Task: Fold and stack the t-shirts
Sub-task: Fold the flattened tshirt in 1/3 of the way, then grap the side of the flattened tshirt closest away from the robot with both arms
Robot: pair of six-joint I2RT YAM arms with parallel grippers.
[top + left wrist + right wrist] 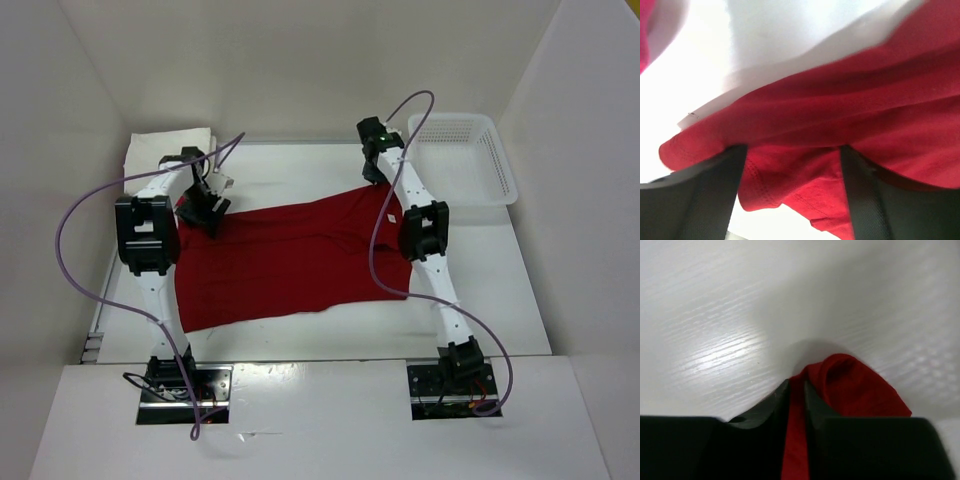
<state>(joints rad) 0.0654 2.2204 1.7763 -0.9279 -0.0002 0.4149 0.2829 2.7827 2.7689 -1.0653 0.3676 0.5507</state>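
Currently on the bench, listed from the fingers outward.

Right fingers (767, 407): two dark pads drawn almost together, pinching a thin strip of the dark red cloth t-shirt (855, 385). A rounded fold of the same cloth bulges just to their right and rests on the white wood-grain bench (715, 315).

Left fingers (700, 200): two black pads spread wide and not clamped. One stands on each side of a bunched, stitched hem of the shirt, and more red cloth rises in soft folds beyond it.

Dark red cloth t-shirt, from above: it is spread mostly flat across the middle of the bench, running left to right. Its far-left corner is at the left fingers and its far-right corner is at the right fingers. The near edge lies loose, well short of the arm bases.

White-and-black left arm (150, 235): it reaches far along the shirt's left edge, and its black housing overlaps the cloth.

White-and-black right arm (425, 230): it reaches far over the shirt's right end.

Cream-white folded cloth (165, 145): lies in the far-left corner of the bench, beyond the left fingers and apart from the red shirt.

White plastic lattice basket (470, 150): stands in the far-right corner, just right of the right arm's wrist.

Purple cables (70, 220): one loops out from each arm.
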